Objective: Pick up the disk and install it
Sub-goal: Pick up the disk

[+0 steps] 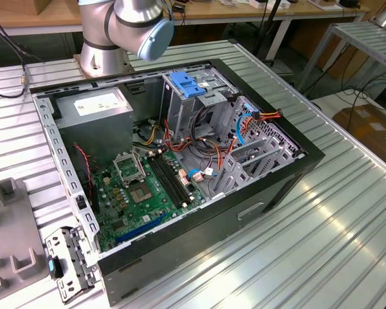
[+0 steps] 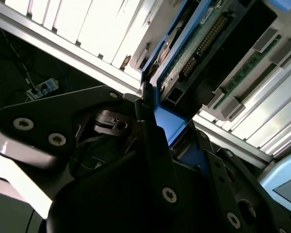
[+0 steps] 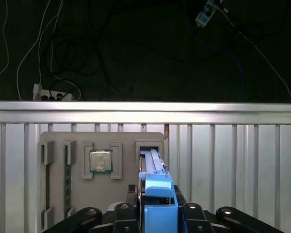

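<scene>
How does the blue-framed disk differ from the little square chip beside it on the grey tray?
The disk is held on edge over the tray, the jaws shut on it; the chip lies flat, untouched. The disk has a bright blue frame; the chip is bare silver. The disk is long, the chip square. The chip sits in the grey tray.

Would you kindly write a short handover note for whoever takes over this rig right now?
End effector: shut on the disk, gripping its blue carrier rail.
Disk: held on edge over the grey parts tray, with its far end at the tray's slot. Whether it is clear of the slot cannot be told.
Done: disk grasped.
Left: installation. The disk is not yet in the open computer case, where the blue-topped drive cage stands.
</scene>
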You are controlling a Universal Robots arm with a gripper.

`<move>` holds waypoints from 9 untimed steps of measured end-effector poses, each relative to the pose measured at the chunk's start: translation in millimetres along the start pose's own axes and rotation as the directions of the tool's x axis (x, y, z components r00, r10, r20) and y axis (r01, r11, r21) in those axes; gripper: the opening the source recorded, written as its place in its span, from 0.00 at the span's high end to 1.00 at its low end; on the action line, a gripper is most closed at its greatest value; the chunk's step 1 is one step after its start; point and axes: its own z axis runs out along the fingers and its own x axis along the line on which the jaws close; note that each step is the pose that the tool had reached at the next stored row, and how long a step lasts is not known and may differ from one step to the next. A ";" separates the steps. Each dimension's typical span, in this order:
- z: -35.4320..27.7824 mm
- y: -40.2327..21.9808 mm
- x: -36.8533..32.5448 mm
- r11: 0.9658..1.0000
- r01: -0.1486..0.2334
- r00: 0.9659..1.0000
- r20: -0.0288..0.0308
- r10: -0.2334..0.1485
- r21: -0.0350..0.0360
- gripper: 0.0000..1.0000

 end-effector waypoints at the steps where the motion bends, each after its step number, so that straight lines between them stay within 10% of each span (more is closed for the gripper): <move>1: -3.6 0.0 0.0 1.000 0.000 1.000 0.000 0.000 0.000 0.63; 9: -33.8 0.3 -0.2 1.000 0.000 1.000 -0.001 0.000 0.004 0.63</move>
